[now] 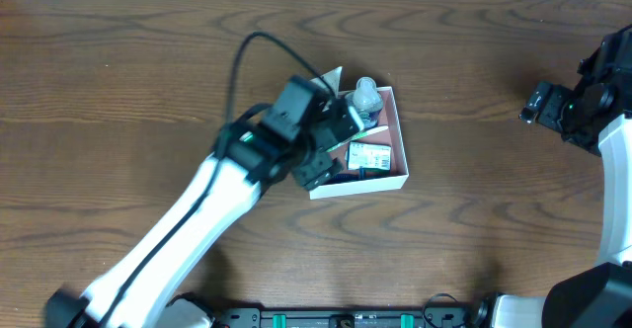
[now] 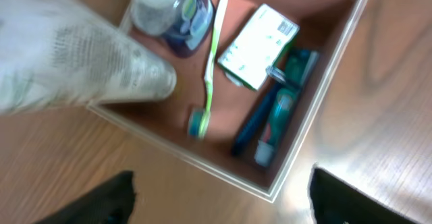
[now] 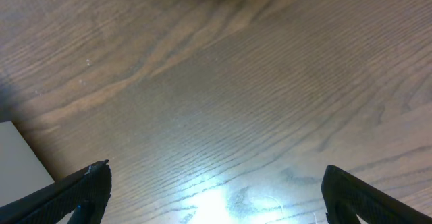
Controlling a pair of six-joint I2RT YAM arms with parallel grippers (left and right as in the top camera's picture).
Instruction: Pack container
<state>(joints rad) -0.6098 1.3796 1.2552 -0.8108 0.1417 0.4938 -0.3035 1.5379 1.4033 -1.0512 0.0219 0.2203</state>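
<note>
The container is a shallow white box with a reddish-brown inside, at the table's middle. In the left wrist view its wall frames a green toothbrush, a white-green carton, a blue razor or tube and a clear bottle with a blue base. A white squeeze tube leans over its left edge. My left gripper is open and empty above the box's near edge; in the overhead view it covers the box's left part. My right gripper is open and empty over bare wood at the far right.
The white tube's flat end sticks up at the box's far corner. A pale edge shows at the left of the right wrist view. The dark wooden table spreads all round.
</note>
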